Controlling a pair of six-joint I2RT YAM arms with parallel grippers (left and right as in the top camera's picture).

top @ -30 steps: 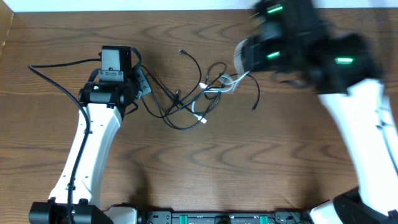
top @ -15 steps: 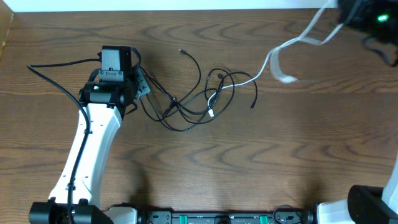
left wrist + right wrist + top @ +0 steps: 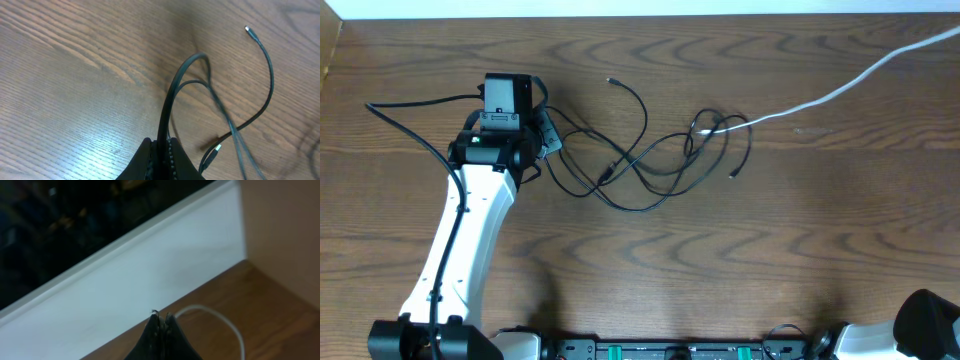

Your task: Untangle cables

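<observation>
Pinching a black cable point(image 3: 168, 100) between closed fingers, the left tool point(image 3: 162, 146) sits at the left of the bench point(image 3: 720, 265), and the black loops sprawl rightward to mid-bench. The right tool point(image 3: 161, 322), also closed, grips the white cable point(image 3: 810, 100), which trails loosely from that tangle toward the far right corner.

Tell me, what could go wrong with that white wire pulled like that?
The white cable hangs slack and its end sits looped in the black cables, so more pulling might tighten the knot or drag the heap. The left tool pinches one black cable; it could slip out.
</observation>
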